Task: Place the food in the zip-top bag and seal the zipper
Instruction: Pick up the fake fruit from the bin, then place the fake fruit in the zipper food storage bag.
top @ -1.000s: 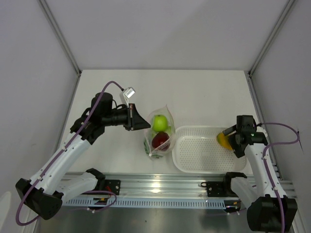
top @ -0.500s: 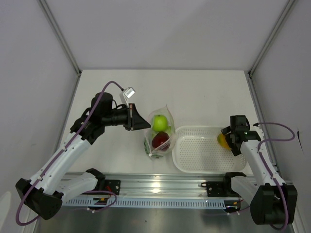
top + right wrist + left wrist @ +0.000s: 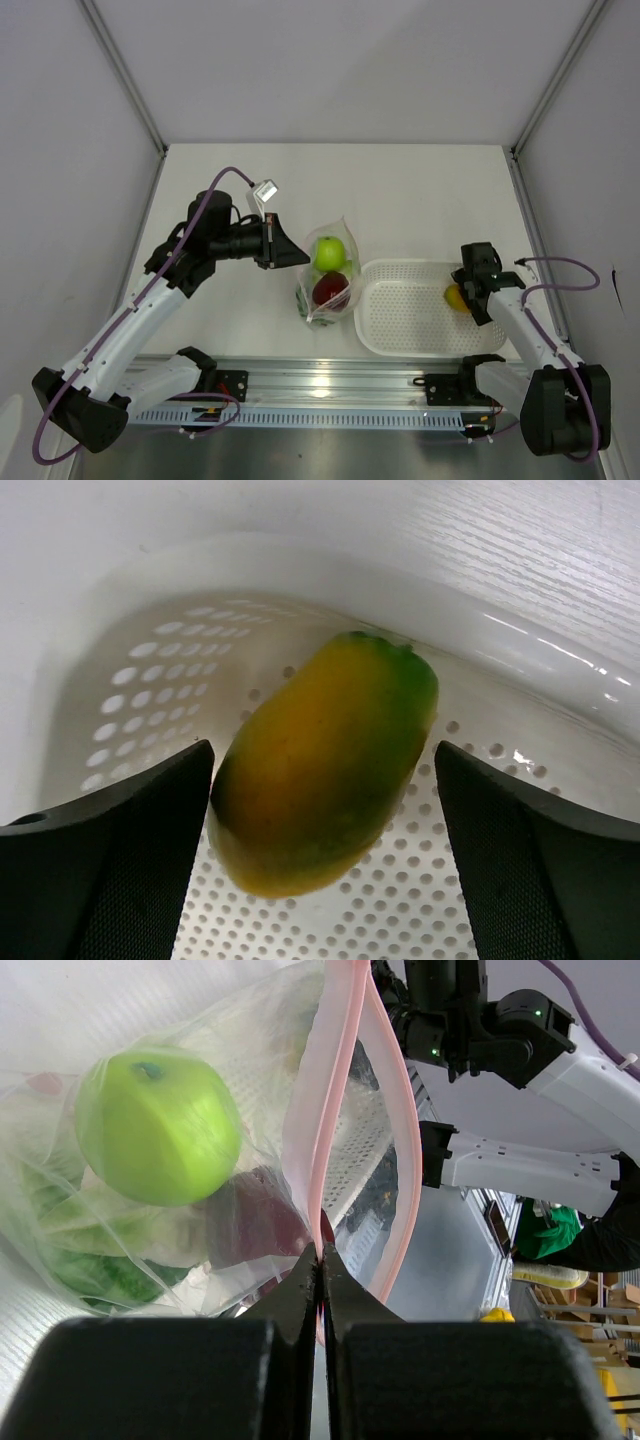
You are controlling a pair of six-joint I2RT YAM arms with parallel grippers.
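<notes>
The clear zip-top bag point(image 3: 326, 278) stands in the middle of the table with the green apple point(image 3: 329, 253), the dark red apple point(image 3: 330, 289) and green lettuce point(image 3: 90, 1270) inside. My left gripper point(image 3: 300, 257) is shut on the pink zipper strip point(image 3: 340, 1090) and holds the mouth up; the other pink lip bows away, so the mouth gapes. My right gripper point(image 3: 322, 752) is open, its fingers on either side of the yellow-orange fruit point(image 3: 325, 760), which lies in the white basket point(image 3: 150, 680). The cauliflower is out of view.
The white perforated basket point(image 3: 420, 350) sits just right of the bag, and the fruit point(image 3: 456, 297) lies at its right end. The arms' mounting rail point(image 3: 330, 385) runs along the near edge. Grey walls close in the table on three sides.
My right wrist has moved left, over the basket's right end and the yellow-orange fruit. The left arm and the bag have not moved.
</notes>
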